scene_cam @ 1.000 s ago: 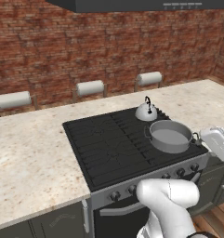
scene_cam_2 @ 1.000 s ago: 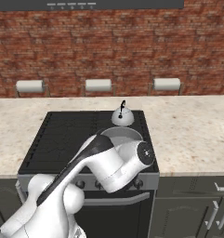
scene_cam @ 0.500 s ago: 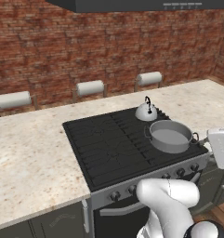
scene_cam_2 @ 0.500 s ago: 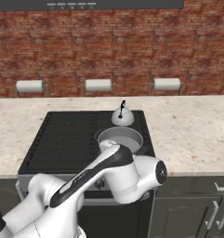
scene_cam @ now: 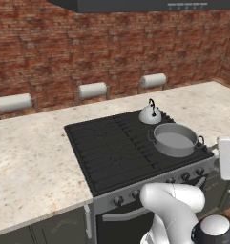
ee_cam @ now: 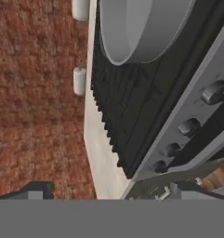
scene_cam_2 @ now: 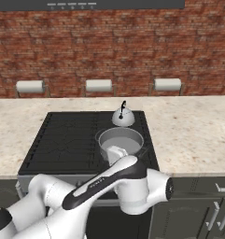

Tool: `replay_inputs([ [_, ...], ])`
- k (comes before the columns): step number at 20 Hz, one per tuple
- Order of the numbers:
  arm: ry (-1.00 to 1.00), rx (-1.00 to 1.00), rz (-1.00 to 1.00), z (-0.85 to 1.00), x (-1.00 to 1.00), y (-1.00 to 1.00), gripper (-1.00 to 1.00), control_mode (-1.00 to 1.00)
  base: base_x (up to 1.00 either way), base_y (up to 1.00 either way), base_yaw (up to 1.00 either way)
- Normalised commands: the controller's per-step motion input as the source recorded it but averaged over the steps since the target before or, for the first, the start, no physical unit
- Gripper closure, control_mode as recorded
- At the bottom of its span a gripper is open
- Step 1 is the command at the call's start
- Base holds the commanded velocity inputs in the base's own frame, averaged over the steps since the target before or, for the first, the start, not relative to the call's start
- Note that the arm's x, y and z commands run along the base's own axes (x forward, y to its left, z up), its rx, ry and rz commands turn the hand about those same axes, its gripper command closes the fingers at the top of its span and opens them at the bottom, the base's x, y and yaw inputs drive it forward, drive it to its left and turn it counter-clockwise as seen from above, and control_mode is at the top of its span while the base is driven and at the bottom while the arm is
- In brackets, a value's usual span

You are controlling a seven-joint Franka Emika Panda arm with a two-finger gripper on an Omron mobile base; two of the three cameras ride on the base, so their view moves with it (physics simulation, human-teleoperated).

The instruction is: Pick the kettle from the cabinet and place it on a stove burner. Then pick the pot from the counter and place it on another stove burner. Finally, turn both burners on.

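Observation:
The small silvery kettle (scene_cam: 150, 114) (scene_cam_2: 123, 117) stands on the back right stove burner. Just in front of it the wide grey pot (scene_cam: 175, 139) (scene_cam_2: 120, 140) (ee_cam: 140, 28) sits on the front right burner (scene_cam: 183, 155). My white hand (scene_cam: 227, 157) hangs off the range's front right corner, level with the knob row (scene_cam: 185, 176). In the hand view my gripper (ee_cam: 114, 194) is open with nothing between its dark fingertips (ee_cam: 36, 190), and it looks along the row of knobs (ee_cam: 188, 126) and the black cooktop (ee_cam: 127, 102). The cabinet is out of view.
Beige counter (scene_cam: 30, 162) (scene_cam_2: 193, 135) runs on both sides of the range. Three stools with white (scene_cam: 92, 89), roll-shaped backrests stand behind the counter. A range hood (scene_cam: 135, 5) is overhead. Dark cupboards with bar handles (scene_cam_2: 216, 205) lie below the right counter.
The arm has swung lower and to the right in front of the range. The hand has dropped beside the front right corner. Kettle and pot have not moved, and the jaws stay open.

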Motion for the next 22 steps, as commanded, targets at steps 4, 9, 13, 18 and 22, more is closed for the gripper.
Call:
replay_inputs([
  [4, 0.09, 0.21, 0.00, -0.19, 0.00, 0.00, -1.00, -1.00, 0.00, 0.00, 0.00],
  [9, 0.08, 0.25, -0.01, -0.31, 0.00, 0.00, -1.00, -1.00, 0.00, 0.00, 0.00],
  [13, 0.08, 0.20, -0.01, -0.18, 0.00, 0.00, -1.00, -1.00, 0.00, 0.00, 0.00],
  [18, 0.04, 0.03, 0.00, -0.09, -0.01, -0.01, -1.00, -1.00, 0.00, 0.00, 0.00],
  [22, 0.04, 0.10, 0.00, -0.13, -0.01, 0.00, -1.00, -1.00, 0.00, 0.00, 0.00],
])
